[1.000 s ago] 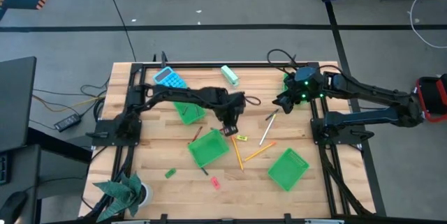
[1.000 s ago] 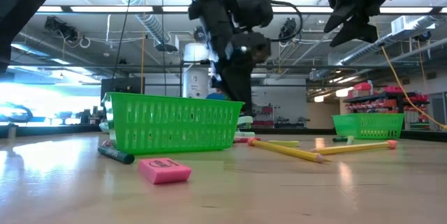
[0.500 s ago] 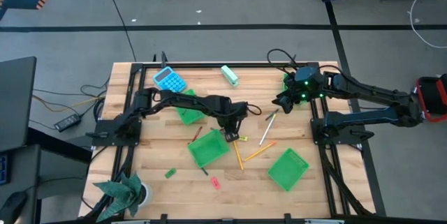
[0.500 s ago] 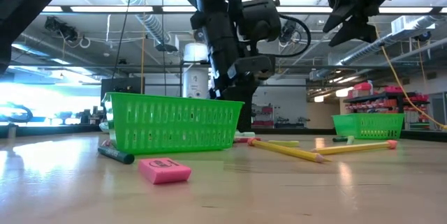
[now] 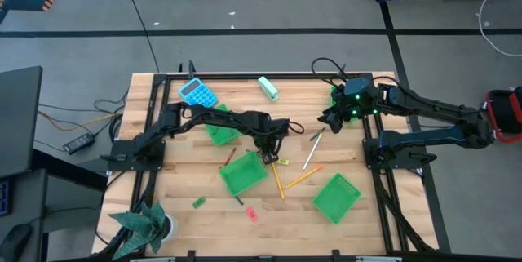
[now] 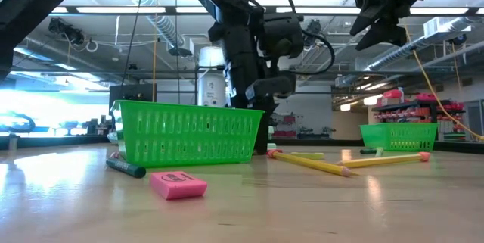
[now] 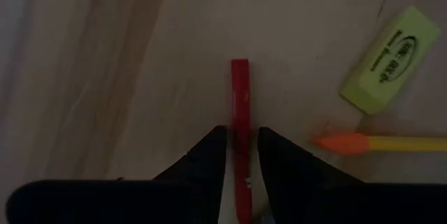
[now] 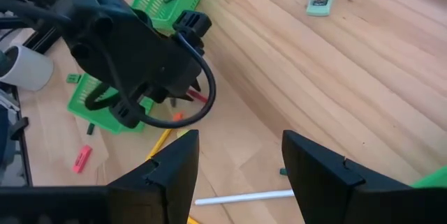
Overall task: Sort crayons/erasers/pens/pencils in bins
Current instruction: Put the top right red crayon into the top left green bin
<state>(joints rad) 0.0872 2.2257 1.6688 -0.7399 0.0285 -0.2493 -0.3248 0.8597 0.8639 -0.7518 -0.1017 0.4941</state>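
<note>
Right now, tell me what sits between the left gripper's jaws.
A red crayon lies on the table between the left gripper's jaws, running lengthwise through the gap. The left wrist view shows it.

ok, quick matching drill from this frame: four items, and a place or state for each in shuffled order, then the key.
Items
1. red crayon
2. yellow eraser
3. pink eraser
4. right gripper

Places or states
A. open, up in the air, holding nothing
B. between the left gripper's fingers, lying on the table
C. alone on the wood, in front of the nearest bin in the low view
D. beside an orange pencil tip, close to the left gripper

Pairs: 1-B, 2-D, 3-C, 4-A
</note>
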